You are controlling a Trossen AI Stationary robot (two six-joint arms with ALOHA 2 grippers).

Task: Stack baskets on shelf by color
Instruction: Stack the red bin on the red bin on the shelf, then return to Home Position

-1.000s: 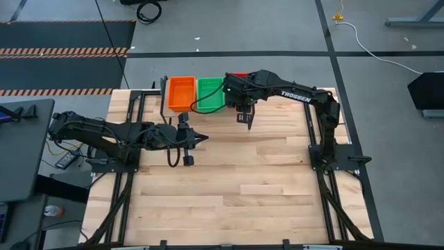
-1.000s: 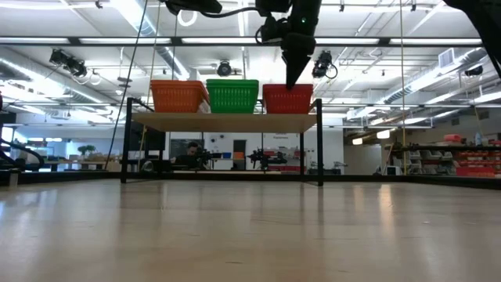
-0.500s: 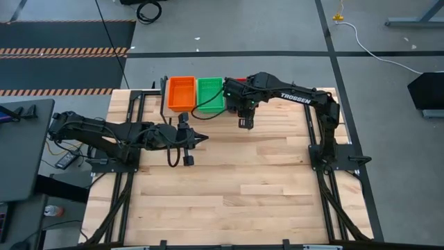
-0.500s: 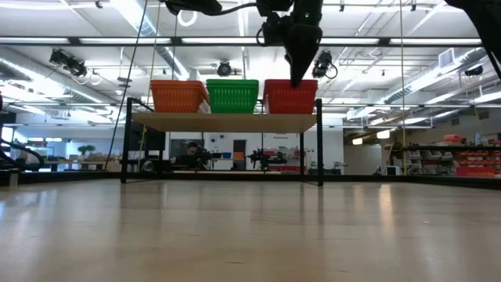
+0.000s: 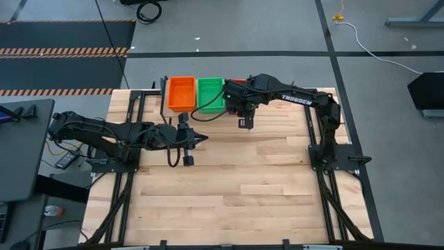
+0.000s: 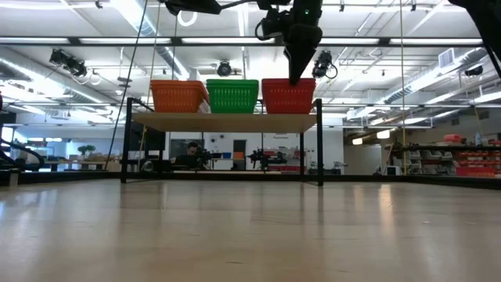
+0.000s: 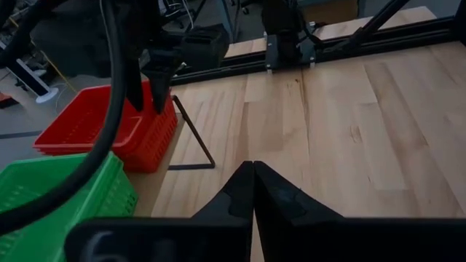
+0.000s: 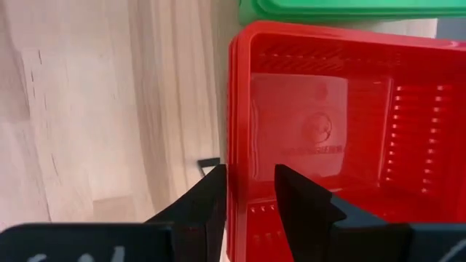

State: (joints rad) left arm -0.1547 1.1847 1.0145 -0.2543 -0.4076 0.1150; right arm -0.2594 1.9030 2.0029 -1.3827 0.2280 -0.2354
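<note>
Pale wood planks make up the tabletop (image 5: 229, 180), framed by black metal rails and standing on a grey concrete floor (image 5: 229, 28) with a black-and-orange striped strip at its far left. Along the tabletop's far edge stands the shelf (image 6: 223, 121), a light plank on thin black legs, carrying three stacks side by side: the orange baskets (image 6: 178, 95) at the shelf's left end, the green baskets (image 6: 232, 95) in the middle, and the red baskets (image 6: 288, 95) at the right end, each just beside the next. The left gripper (image 5: 201, 138) waits over the left half of the tabletop, its fingers (image 7: 251, 191) pressed together on nothing. The right gripper (image 5: 242, 119) sits at the near rim of the red stack; in the right wrist view its two dark fingers (image 8: 215, 200) straddle the top red basket's wall, one outside and one inside, not yet closed on that wall. The low view shows that arm reaching down from above onto the red stack. Beyond the table the room is a large hall with long ceiling lights, pipes, distant benches and a person (image 6: 192, 153) seated behind the shelf's legs.
</note>
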